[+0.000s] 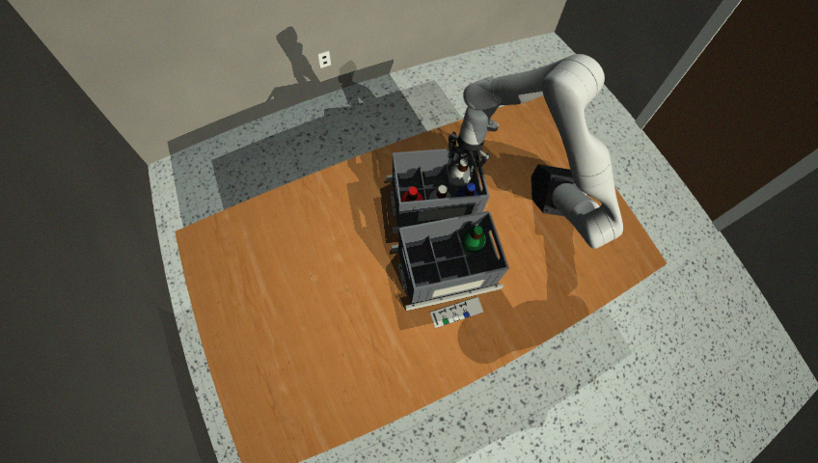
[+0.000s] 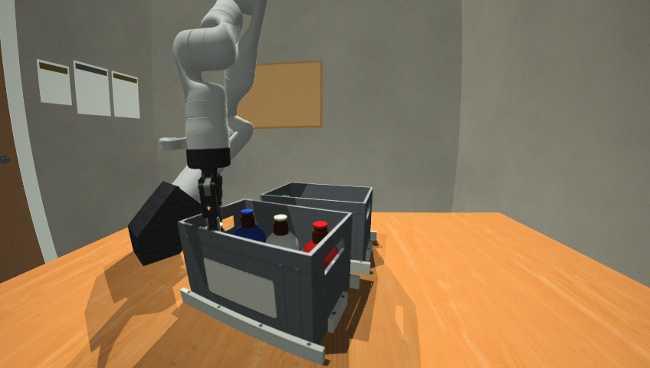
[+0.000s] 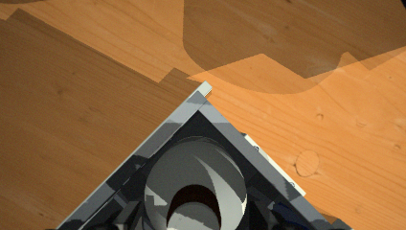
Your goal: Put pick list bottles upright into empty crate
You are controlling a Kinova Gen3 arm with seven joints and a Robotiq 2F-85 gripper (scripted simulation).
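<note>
Jaws partly spread, nothing gripped, low about the neck of the corner white bottle (image 1: 459, 174) (image 3: 184, 168). Bottle upright in the source crate (image 1: 442, 201) (image 2: 246, 291) (image 3: 160, 136). Probably rigid, smooth, possibly breakable; weight unknown. Best hold: narrow neck, squarely, then straight lift. Beyond: green bottle (image 1: 475, 240) standing in the receiving crate (image 1: 453, 220) (image 2: 319, 198).

Green bottle (image 1: 475, 239) upright in crate (image 1: 453, 260) (image 2: 319, 192).

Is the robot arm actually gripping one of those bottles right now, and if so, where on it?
No, nothing is held: the black two-finger gripper is open, its fingers around the neck of the white-capped bottle.
</note>
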